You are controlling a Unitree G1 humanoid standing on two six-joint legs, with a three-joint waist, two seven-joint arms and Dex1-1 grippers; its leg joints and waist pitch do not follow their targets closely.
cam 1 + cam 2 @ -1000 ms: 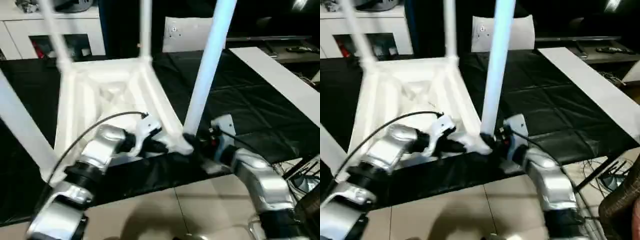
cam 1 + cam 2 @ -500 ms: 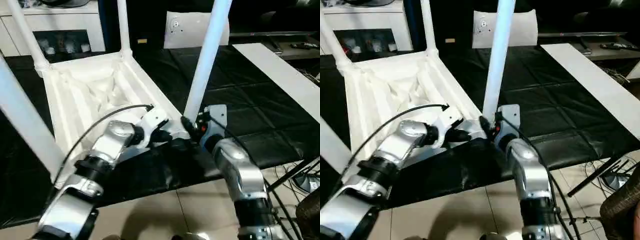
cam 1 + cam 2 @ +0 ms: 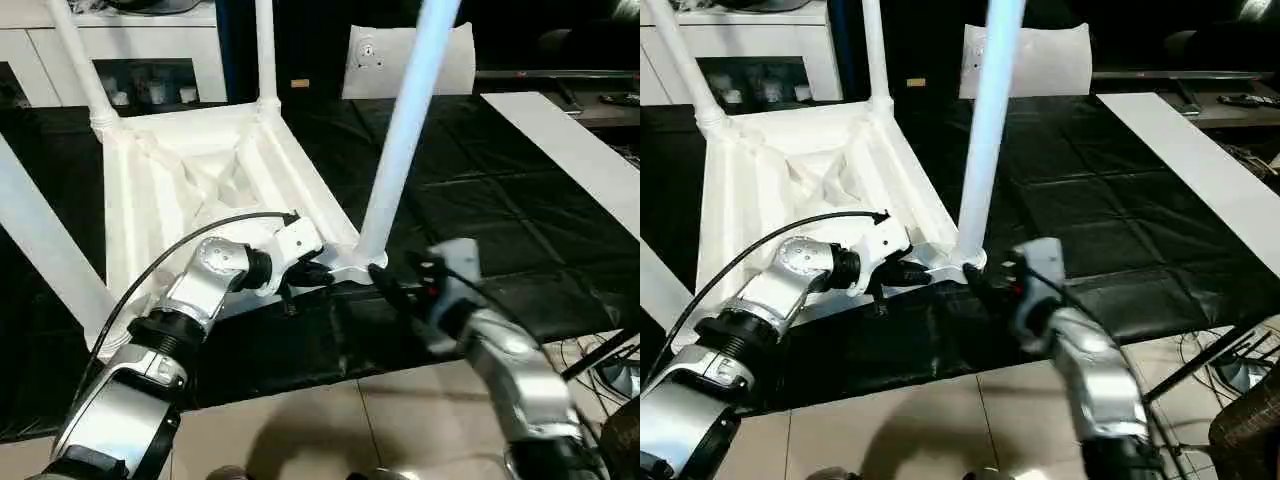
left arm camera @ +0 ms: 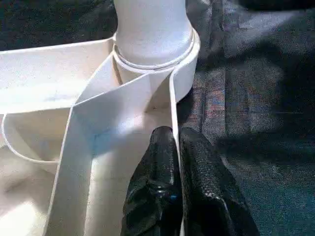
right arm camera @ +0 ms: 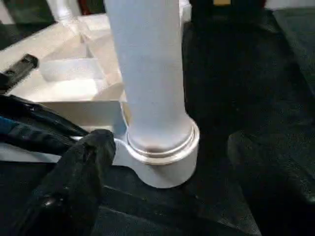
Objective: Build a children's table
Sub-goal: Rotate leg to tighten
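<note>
4 legs are standing up from 1 tabletop [image 3: 190, 190], which is lying ribbed side up on the black mat [image 3: 480, 190]. You are looking at the near right leg [image 3: 400, 140] seated in its corner socket [image 5: 165, 157]. Your left gripper [image 4: 178, 142] is pinching the tabletop's rim wall just beside that socket, fingers closed on the thin edge. Your right gripper [image 3: 385, 285] is hovering near the socket with its fingers spread apart, touching nothing. 1 white cabinet [image 3: 130, 50] and 1 flat white bag [image 3: 400, 55] are sitting behind the mat; 1 white board [image 3: 560, 140] is lying along its right side.
</note>
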